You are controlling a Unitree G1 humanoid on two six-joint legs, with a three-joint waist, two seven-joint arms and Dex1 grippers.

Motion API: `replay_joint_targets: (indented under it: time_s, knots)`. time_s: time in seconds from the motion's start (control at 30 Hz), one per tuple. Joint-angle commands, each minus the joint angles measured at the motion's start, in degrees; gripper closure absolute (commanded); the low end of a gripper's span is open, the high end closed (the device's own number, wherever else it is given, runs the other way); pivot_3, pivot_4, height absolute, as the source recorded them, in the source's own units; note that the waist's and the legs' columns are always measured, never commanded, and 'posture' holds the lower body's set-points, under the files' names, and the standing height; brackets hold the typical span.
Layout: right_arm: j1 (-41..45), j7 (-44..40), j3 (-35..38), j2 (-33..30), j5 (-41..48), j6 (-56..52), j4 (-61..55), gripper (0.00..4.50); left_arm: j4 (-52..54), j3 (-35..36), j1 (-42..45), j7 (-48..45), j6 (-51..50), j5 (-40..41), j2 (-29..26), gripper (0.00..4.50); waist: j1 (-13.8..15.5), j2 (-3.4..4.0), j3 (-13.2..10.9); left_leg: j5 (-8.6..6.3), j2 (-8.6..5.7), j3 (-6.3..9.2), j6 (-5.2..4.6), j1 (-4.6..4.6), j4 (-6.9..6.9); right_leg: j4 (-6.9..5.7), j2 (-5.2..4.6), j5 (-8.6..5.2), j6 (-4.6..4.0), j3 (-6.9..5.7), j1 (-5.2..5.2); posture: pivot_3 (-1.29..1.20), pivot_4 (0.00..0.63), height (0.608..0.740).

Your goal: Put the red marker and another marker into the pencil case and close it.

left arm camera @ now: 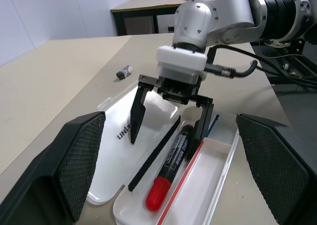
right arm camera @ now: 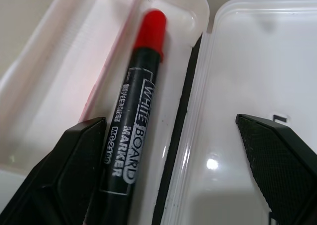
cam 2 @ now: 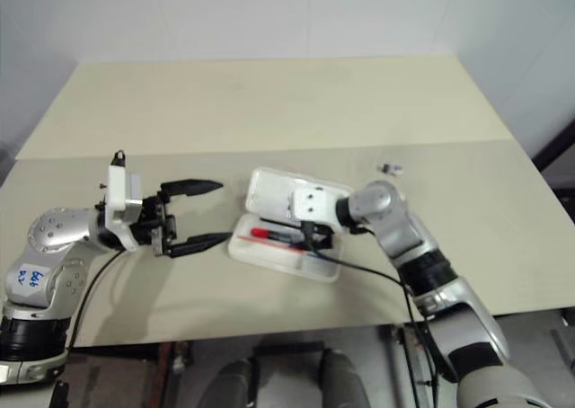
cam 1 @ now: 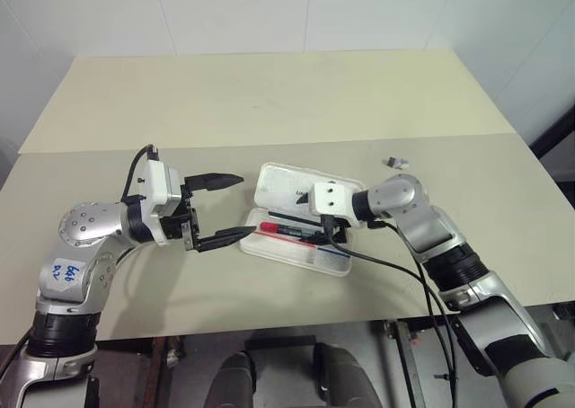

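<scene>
Inside the open pencil case (cam 1: 301, 246) near the table's (cam 1: 269, 93) front edge, the red marker (left arm camera: 171, 168) lay loose beneath the right gripper (left arm camera: 166, 131), its fingers spread and empty. The left gripper (cam 1: 229, 208), also apart, waited beside. A straight lift would avoid nudging the marker.

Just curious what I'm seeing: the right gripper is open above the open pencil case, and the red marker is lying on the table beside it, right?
Not quite. The red marker lies inside the pencil case, as the left wrist view shows. The right gripper is open above it.
</scene>
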State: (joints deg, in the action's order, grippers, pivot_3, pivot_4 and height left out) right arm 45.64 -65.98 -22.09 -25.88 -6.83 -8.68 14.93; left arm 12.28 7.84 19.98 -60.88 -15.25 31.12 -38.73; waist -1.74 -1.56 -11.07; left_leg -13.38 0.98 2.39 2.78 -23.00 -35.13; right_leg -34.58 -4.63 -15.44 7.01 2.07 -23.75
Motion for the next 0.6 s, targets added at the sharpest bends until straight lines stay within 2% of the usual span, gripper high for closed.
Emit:
replay_joint_targets:
  time_s: [0.03, 0.6]
  knots:
    - [1.3, 0.2, 0.3, 0.8, 0.8, -0.5, -1.7, 0.02, 0.1, 0.0, 1.1, 0.1, 1.2, 0.0, 0.3, 0.00, 0.0, 0.00, 0.0, 0.00, 0.00, 0.00, 0.00, 0.01, -0.03, -0.06, 0.00, 0.00, 0.00, 0.01, 0.00, 0.00, 0.150, 0.740]
    - [1.1, -2.2, 4.2, -6.3, 7.3, -10.1, -23.4, 0.02, 1.5, -0.3, 0.6, 1.1, 0.8, 0.5, 1.9, 0.00, 0.1, 0.00, 0.0, 0.01, 0.00, 0.10, 0.01, 0.05, -0.12, -0.30, 0.04, -0.02, -0.05, 0.03, 0.00, 0.00, 0.150, 0.740]
